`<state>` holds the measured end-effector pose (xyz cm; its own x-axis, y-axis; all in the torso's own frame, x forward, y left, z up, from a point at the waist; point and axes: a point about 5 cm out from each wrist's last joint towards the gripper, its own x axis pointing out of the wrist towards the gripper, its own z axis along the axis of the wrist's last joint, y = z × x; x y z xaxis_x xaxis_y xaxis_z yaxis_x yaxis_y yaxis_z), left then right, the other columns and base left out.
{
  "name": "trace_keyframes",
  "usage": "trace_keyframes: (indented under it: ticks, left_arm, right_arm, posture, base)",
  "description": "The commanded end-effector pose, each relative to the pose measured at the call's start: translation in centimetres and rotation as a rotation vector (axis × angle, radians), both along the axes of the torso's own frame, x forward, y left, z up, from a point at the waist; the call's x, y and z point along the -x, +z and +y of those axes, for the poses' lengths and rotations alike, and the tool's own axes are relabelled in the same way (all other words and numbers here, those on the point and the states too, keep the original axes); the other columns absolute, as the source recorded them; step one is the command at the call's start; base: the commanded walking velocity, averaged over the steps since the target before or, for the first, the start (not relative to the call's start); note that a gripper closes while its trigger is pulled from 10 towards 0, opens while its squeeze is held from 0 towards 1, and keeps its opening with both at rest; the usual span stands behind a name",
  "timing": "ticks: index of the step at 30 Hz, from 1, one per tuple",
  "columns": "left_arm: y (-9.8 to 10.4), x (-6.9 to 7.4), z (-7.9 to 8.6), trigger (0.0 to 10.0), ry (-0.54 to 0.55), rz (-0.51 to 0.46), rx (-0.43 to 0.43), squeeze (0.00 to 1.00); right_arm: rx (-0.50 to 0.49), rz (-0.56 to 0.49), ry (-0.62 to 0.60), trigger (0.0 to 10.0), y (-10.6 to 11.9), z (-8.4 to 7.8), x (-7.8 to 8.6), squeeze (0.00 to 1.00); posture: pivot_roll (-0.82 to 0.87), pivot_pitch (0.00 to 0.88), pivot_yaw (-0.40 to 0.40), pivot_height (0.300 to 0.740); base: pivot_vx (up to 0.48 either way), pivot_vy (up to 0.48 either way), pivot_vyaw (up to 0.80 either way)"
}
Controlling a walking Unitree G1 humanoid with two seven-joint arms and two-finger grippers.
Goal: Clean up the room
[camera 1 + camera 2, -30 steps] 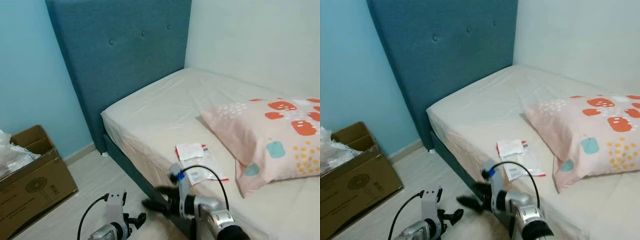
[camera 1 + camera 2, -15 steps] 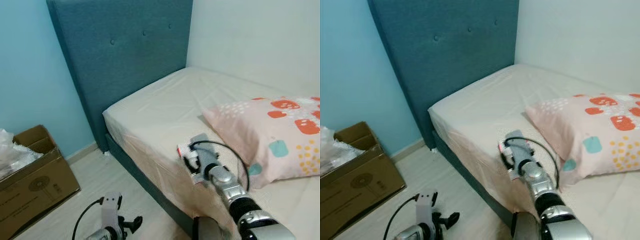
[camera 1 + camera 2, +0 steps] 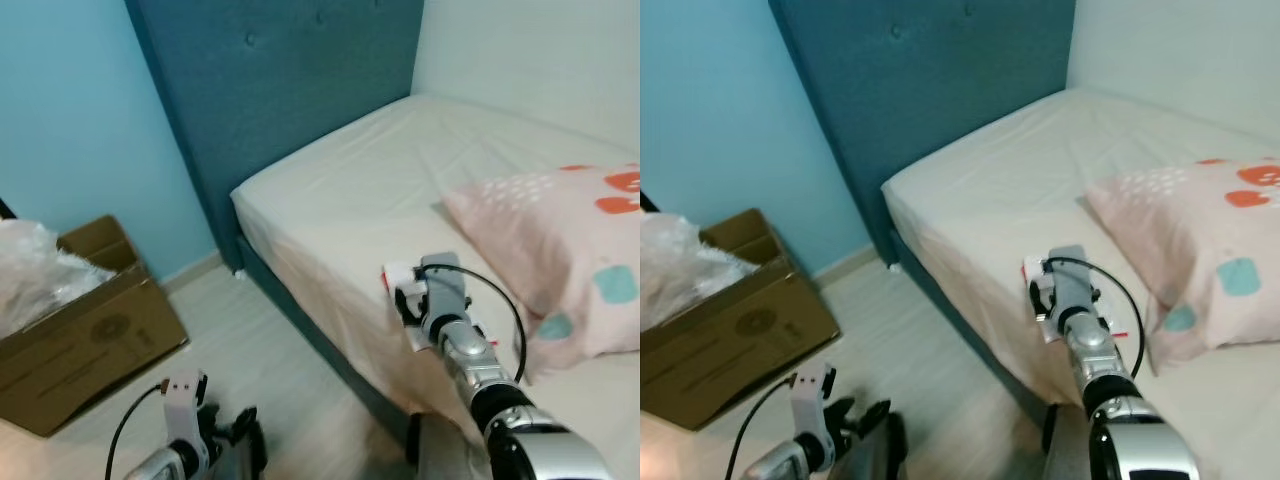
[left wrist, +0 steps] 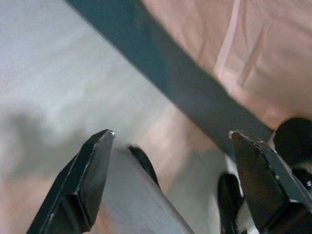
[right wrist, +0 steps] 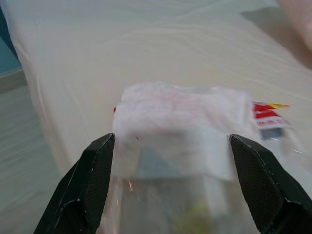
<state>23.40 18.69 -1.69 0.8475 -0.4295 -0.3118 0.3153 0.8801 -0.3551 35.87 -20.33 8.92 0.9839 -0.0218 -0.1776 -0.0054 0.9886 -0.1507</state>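
The right gripper [image 5: 170,195] is stretched out over the edge of the bed [image 3: 350,190], its two black fingers [image 5: 92,180] spread wide apart. Between them, and just ahead of their tips, lies a crumpled clear plastic packet [image 5: 180,131] with white paper inside and a red-printed label at one end. The fingers flank the packet on either side, but they are not closed on it, and I cannot tell whether they touch it. From the head cameras the packet [image 3: 400,285] sits on the pale sheet near the mattress edge, just beside the patterned pillow [image 3: 560,250], with the gripper's wrist covering most of it.

The left gripper [image 4: 170,170] hangs low over the light floor [image 3: 270,360] beside the dark blue bed frame [image 4: 195,92]. Its fingers [image 4: 83,180] also stand wide apart, holding nothing.

Well away from both grippers, against the blue wall, a cardboard box [image 3: 90,340] stuffed with clear plastic wrapping [image 3: 30,270] rests on the floor.
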Motion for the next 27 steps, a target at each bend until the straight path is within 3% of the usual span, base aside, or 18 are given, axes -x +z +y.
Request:
trace_keyframes:
  ticks: [1, 6, 7, 8, 9, 10, 21, 26, 27]
  left_arm:
    - [0.4, 0.0, 0.2, 10.0, -0.009, -0.013, 0.012, 0.00]
    - [2.3, -0.3, -0.4, 10.0, -0.043, -0.091, 0.033, 0.00]
    - [2.9, -0.4, -0.7, 10.0, -0.053, -0.111, 0.040, 0.00]
    - [2.9, -0.4, -0.7, 10.0, -0.053, -0.111, 0.040, 0.00]
    - [3.5, -0.3, -0.9, 10.0, -0.061, -0.126, 0.045, 0.00]
    - [4.0, -0.1, -1.0, 10.0, -0.067, -0.136, 0.050, 0.00]
    - [6.1, 0.9, -1.4, 10.0, -0.077, -0.154, 0.069, 0.00]
    - [7.8, -0.5, -2.3, 10.0, -0.086, -0.204, 0.099, 0.00]
    - [8.4, -1.1, -2.5, 10.0, -0.081, -0.224, 0.116, 0.00]
  right_arm:
    - [-0.014, -0.001, 0.002, 10.0, -0.1, 0.3, 0.0, 0.00]
    - [0.056, -0.009, -0.031, 10.0, 0.7, -0.4, -0.5, 0.00]
    - [0.102, 0.010, -0.055, 4.4, 0.7, -1.0, -0.5, 0.00]
    - [0.102, 0.010, -0.055, 4.4, 0.7, -1.0, -0.5, 0.00]
    - [0.130, 0.023, -0.075, 2.7, 0.7, -1.4, -0.5, 0.00]
    - [0.135, 0.030, -0.091, 0.0, 0.7, -1.8, -0.4, 0.00]
    - [0.147, 0.058, -0.168, 0.0, 0.6, -3.5, 0.0, 0.00]
    - [0.033, 0.017, -0.198, 0.0, 1.2, -3.9, -0.2, 0.00]
    - [-0.039, -0.015, -0.189, 0.0, 1.5, -3.8, -0.3, 0.00]
  posture:
    - [0.32, 0.282, 0.096, 0.523]
    - [0.32, 0.322, 0.102, 0.523]
    - [0.33, 0.339, 0.104, 0.523]
    - [0.33, 0.339, 0.104, 0.523]
    - [0.33, 0.350, 0.105, 0.523]
    - [0.33, 0.353, 0.104, 0.523]
    - [0.34, 0.373, 0.099, 0.523]
    - [0.31, 0.353, 0.085, 0.523]
    - [0.30, 0.349, 0.081, 0.523]
  base:
    - [0.000, 0.000, 0.00]
    - [0.000, 0.000, 0.00]
    - [0.000, 0.000, 0.00]
    - [0.000, 0.000, 0.00]
    - [0.000, 0.000, 0.00]
    - [0.000, 0.000, 0.00]
    - [0.000, 0.000, 0.00]
    - [0.000, 0.000, 0.00]
    - [0.000, 0.000, 0.00]
